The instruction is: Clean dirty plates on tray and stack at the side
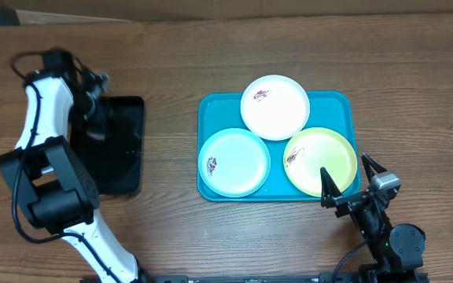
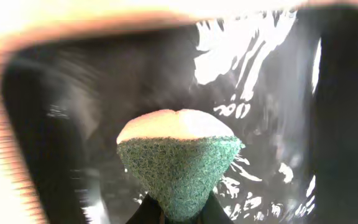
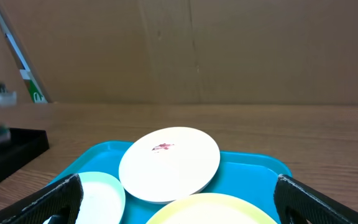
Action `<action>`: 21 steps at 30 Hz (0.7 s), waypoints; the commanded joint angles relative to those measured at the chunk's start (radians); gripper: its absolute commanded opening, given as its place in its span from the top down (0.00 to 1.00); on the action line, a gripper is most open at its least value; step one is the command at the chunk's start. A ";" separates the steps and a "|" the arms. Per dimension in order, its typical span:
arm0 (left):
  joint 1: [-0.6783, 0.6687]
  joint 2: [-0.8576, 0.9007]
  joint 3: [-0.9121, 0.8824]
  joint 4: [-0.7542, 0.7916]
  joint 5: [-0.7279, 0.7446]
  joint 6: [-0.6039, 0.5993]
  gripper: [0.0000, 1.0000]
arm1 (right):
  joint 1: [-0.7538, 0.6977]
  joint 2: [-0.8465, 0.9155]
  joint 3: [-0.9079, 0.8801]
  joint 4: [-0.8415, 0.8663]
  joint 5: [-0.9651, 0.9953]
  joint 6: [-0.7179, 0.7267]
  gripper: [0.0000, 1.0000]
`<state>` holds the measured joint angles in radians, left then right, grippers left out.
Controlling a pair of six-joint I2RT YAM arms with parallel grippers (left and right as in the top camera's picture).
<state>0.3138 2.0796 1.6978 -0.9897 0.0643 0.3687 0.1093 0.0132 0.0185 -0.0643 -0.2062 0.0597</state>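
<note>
The left hand [image 1: 92, 96] is pinched shut on a green-faced scouring sponge with a pale foam back [image 2: 179, 165], over the narrow black plastic tray [image 1: 128, 169]. This appears to be the pick-up step. Lower the sponge and let go of it in the black tray.

The large turquoise rectangular tray [image 1: 340, 104] carries three round plastic plates — the white plate [image 1: 274, 107] at 12 o'clock, the pale blue plate [image 1: 234, 162] at 8, the yellow-green plate [image 1: 319, 161] at 4 — each smeared dark red.

The right hand [image 1: 347, 177] stands wide and empty at the tray's 5 o'clock corner.
</note>
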 commanded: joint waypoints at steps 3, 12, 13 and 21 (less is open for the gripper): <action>-0.009 -0.029 0.087 -0.021 0.015 -0.309 0.96 | 0.002 -0.006 -0.010 0.005 -0.004 0.006 0.00; -0.012 -0.022 -0.142 0.035 0.015 -0.396 0.96 | 0.002 -0.006 -0.010 0.005 -0.004 0.006 0.00; -0.012 -0.022 -0.176 0.050 0.015 -0.396 0.96 | 0.002 -0.006 -0.010 0.005 -0.004 0.007 0.00; -0.011 -0.022 -0.340 0.150 0.014 -0.395 0.96 | 0.002 -0.006 -0.010 0.005 -0.004 0.007 0.00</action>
<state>0.3134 2.0510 1.3960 -0.8459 0.0746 -0.0059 0.1093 0.0128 0.0185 -0.0639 -0.2062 0.0597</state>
